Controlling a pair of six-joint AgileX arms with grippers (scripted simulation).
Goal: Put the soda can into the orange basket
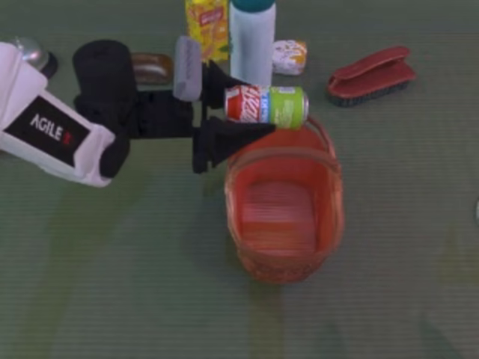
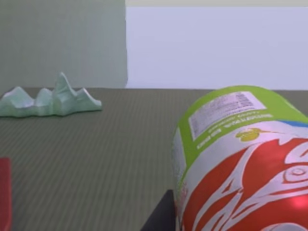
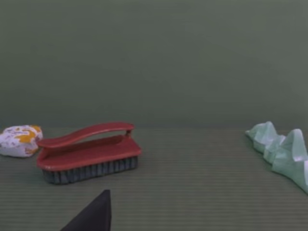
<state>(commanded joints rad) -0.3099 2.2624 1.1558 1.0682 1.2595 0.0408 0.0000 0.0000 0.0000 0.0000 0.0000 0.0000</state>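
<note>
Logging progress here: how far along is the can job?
Done: the left gripper has picked up the soda can, which lies sideways between its fingers. In hand: carrying it over the orange basket's far rim. Left: releasing it inside. The right arm is parked off to the right.

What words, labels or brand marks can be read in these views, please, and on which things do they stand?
"AGILE": white letters on the black panel of the left arm; a red mark follows, unreadable.
Soda can, held in the left gripper: white script on red, too blurred to read; its fine-print panel in the left wrist view is too small.
Yellow carton: red label, unreadable.
Brush and orange basket: none.
</note>
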